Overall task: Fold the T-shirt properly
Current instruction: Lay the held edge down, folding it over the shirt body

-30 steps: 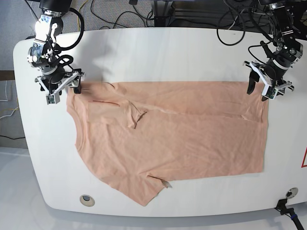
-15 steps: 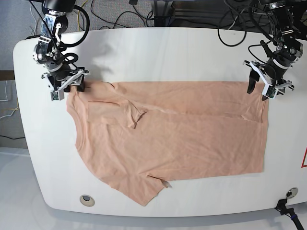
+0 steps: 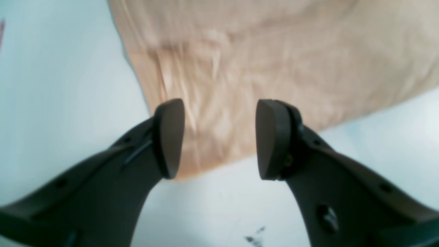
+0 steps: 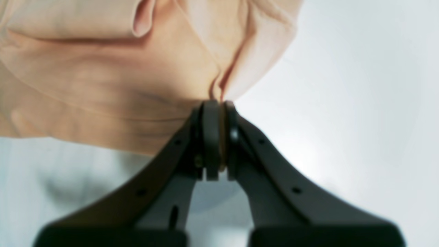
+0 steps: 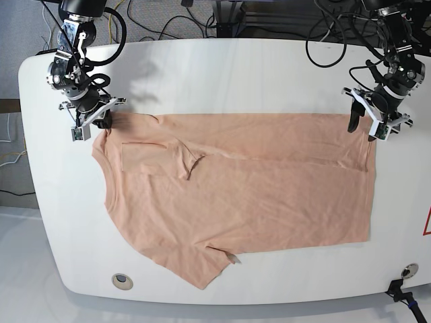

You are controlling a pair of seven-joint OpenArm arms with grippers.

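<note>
At the upper left of the base view my right gripper is pressed together on a pinch of the peach-pink T-shirt at its shoulder corner; the right wrist view shows cloth bunched between the 2 closed jaws. The T-shirt lies spread across the middle of the white table, its far long edge already folded in, collar at the left, hem at the right. At the upper right my left gripper hangs spread over the hem corner, cloth showing between its pads but not caught. I judge I am gripping the 2 far corners for the next fold; the left must drop and close on its corner. Compared with 0.5 s ago, my right jaws have closed on the cloth.
</note>
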